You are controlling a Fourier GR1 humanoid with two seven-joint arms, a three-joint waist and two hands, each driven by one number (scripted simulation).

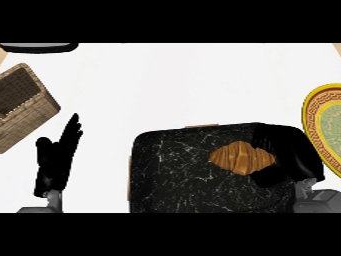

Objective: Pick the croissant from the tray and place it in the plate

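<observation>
The fingers of the right hand [297, 156] curl around the croissant [239, 157], closing on its right end from the far and near sides. The croissant sits over the right part of the black tray [173, 172]; I cannot tell whether it has left the surface. Its long axis runs roughly left to right, with the free end pointing left. The grasp looks made. The carry right to the plate [315, 107] and the release are not yet done. The left hand [55, 157] rests open at the near left.
</observation>
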